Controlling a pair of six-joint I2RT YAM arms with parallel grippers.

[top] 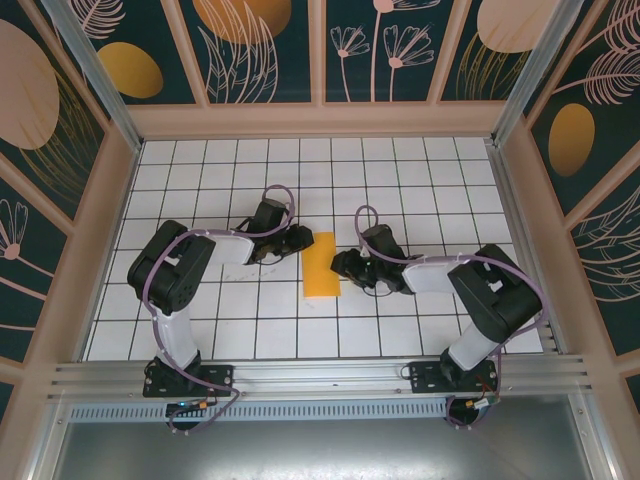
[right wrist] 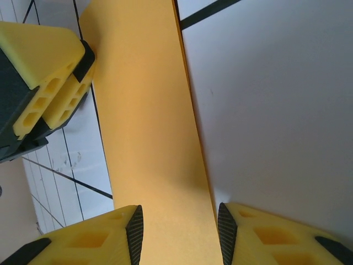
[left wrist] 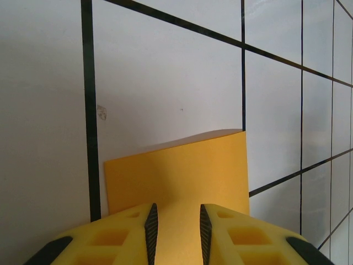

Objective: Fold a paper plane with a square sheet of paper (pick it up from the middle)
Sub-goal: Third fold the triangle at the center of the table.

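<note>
Right pincer [right wrist: 178, 229] over paper [right wrist: 149, 132], left pincer [right wrist: 87, 66] opposite

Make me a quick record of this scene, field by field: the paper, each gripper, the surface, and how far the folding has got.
paper: orange-yellow sheet, folded into a narrow rectangle, lying on the table between the two grippers
left gripper: low at the paper's left edge, jaws a little apart, paper showing in the gap
right gripper: low at the paper's right side, jaws apart, paper showing between them
surface: white tiled table with black grid lines
stage: a plain rectangle, no pointed nose yet
</note>
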